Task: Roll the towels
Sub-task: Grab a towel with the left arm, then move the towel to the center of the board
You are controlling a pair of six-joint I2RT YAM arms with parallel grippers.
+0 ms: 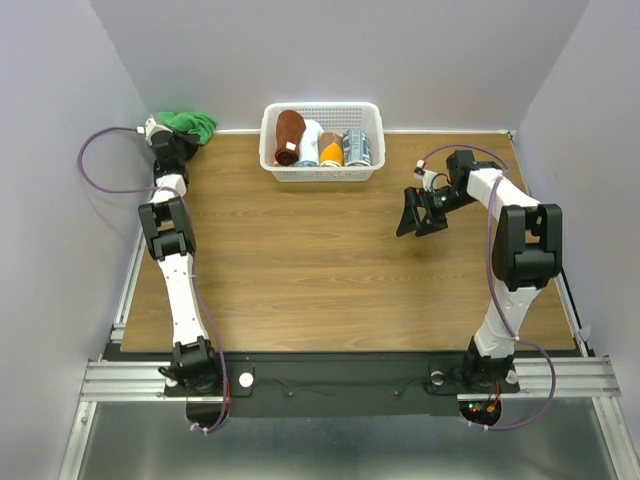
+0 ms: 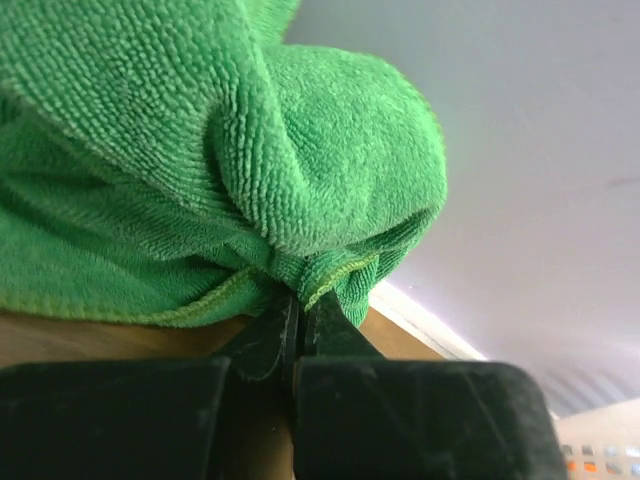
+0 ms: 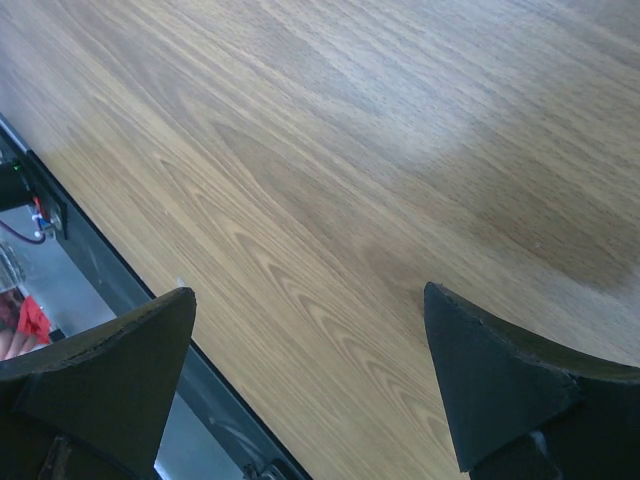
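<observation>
Left gripper [image 2: 298, 305] pinches green towel [image 2: 200, 150] hem; bunched cloth directly ahead of fingertips. Right gripper [image 3: 308, 300] spread, well apart.

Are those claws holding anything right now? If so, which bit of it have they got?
The left gripper is shut on the green towel, pinching a bunched fold at its hemmed edge. The right gripper is open and holds nothing.

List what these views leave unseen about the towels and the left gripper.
- Bright green terry-cloth towel: in the top view partly behind the left gripper; in the left wrist view cut by frame edges.
- Reddish-brown rolled towel: top view, underside hidden in the white plastic basket.
</observation>
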